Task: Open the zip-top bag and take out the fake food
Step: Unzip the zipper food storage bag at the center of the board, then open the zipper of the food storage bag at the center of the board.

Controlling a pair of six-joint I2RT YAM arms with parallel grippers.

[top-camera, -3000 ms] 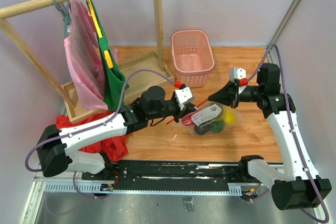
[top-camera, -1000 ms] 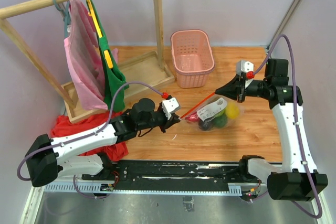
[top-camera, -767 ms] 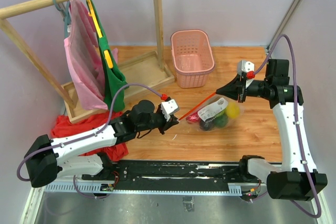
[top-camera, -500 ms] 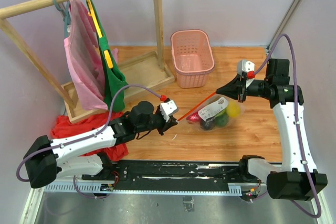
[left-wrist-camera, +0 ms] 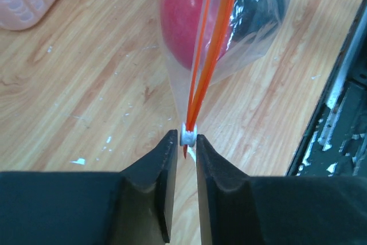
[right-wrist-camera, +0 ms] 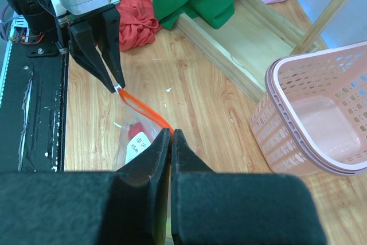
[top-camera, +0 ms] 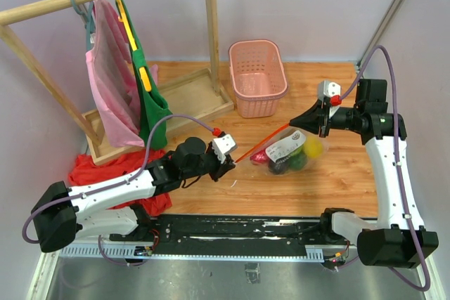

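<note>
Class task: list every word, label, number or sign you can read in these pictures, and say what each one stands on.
The white label on the zip-top bag, top view: dark print, too small to read.
Same label in the right wrist view: red marks, blurred, unreadable.
No other text or sign shows anywhere.

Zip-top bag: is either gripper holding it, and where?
The right gripper pinches the zip-top bag at one end of its orange zip strip. The left gripper flanks the white slider at the other end; whether it clamps cannot be told.
</note>
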